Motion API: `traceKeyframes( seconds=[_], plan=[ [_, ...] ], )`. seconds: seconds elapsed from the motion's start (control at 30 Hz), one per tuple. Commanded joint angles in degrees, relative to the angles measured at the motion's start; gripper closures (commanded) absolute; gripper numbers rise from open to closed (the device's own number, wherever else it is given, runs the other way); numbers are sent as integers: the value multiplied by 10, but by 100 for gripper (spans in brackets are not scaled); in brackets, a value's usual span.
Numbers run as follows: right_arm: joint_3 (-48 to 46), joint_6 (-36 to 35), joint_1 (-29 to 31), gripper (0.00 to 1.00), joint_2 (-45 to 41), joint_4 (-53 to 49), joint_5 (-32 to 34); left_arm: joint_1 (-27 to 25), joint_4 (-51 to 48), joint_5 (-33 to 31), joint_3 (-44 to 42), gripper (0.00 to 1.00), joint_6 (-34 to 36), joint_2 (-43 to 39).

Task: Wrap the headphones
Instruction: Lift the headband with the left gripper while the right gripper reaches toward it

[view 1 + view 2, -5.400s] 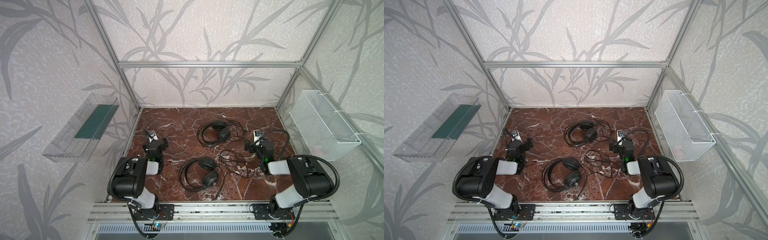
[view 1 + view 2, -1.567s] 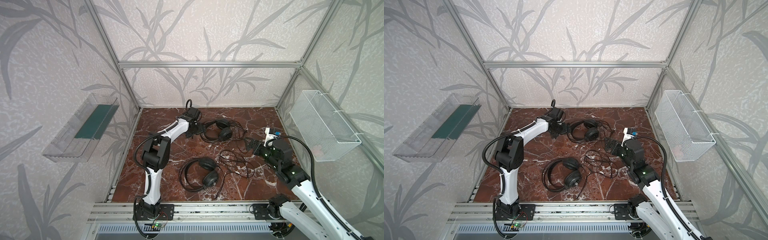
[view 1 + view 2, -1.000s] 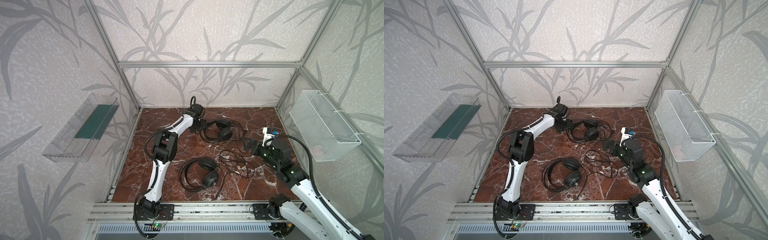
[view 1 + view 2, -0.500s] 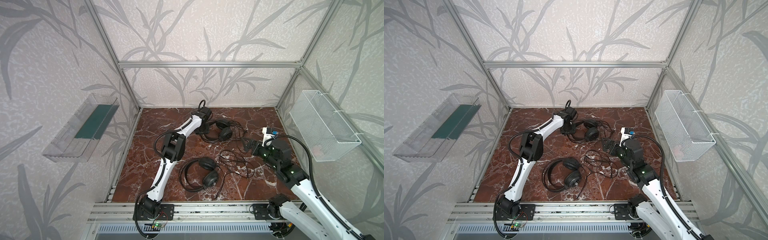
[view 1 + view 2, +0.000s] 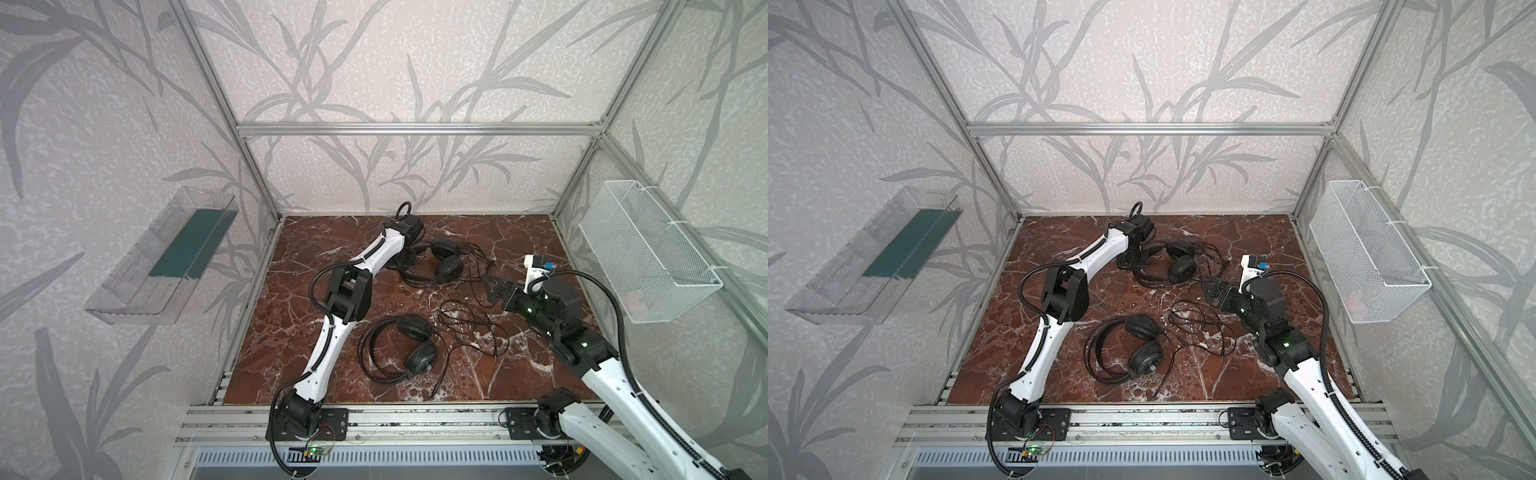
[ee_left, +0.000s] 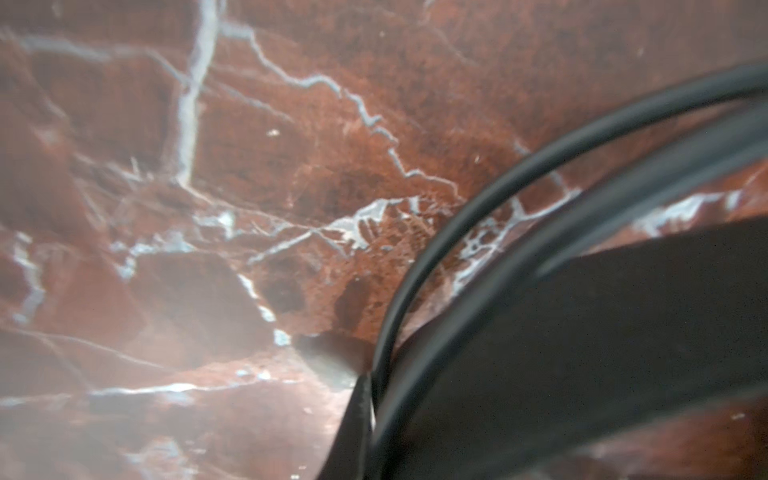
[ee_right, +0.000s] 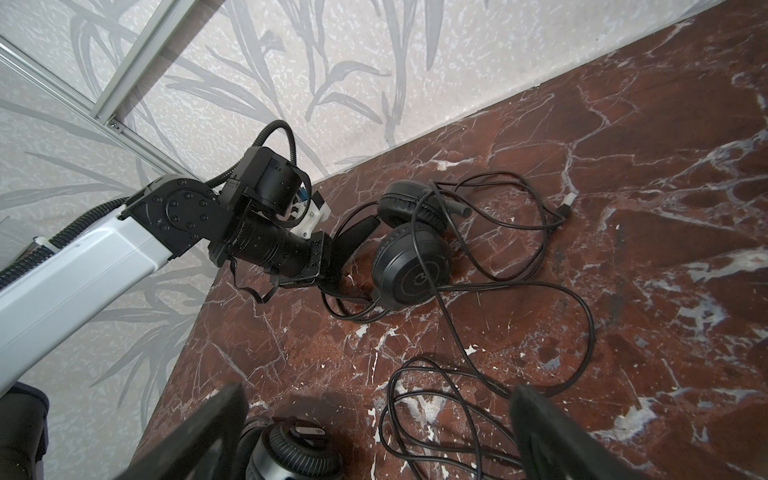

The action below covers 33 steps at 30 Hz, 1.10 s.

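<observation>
Left fingers pinch the wire headband of the far black over-ear headset on the red marble table (an anchor, probably); right fingers gape empty over loose black cable.

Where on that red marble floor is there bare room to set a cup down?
Bare marble runs along the left wall, beside the left arm, and in the far right corner behind the far headset. The middle is crowded: that headset, the near headset and loose cables.
</observation>
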Motion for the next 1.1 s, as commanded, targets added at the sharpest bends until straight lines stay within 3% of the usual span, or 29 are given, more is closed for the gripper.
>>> traceKeyframes(
  seconds=[0.0,0.23,0.37,0.5,0.63,0.77,0.93,1.0,1.07],
  plan=[
    [14,-16,3,1,-7,4,-7,8,-58,-30,9,100,12,-28],
    [27,-34,3,1,-31,26,-44,15,-14,-69,-39,100,-5,-203],
    [38,-45,3,1,-55,45,-62,16,-18,-124,-69,100,-34,-309],
    [45,-42,3,1,-70,76,-92,16,-12,-108,-113,100,-29,-403],
    [69,-42,2,1,-68,98,-126,17,45,-115,-212,100,-11,-529],
    [84,-27,3,1,-46,150,-172,21,-12,-131,-209,100,-7,-577],
    [96,48,22,2,21,250,-300,20,-46,-196,-213,100,-16,-633],
    [109,31,59,3,34,250,-302,21,-64,-237,-205,100,-21,-643],
    [131,-35,121,3,40,218,-279,20,-75,-252,-204,100,-24,-648]
  ],
)
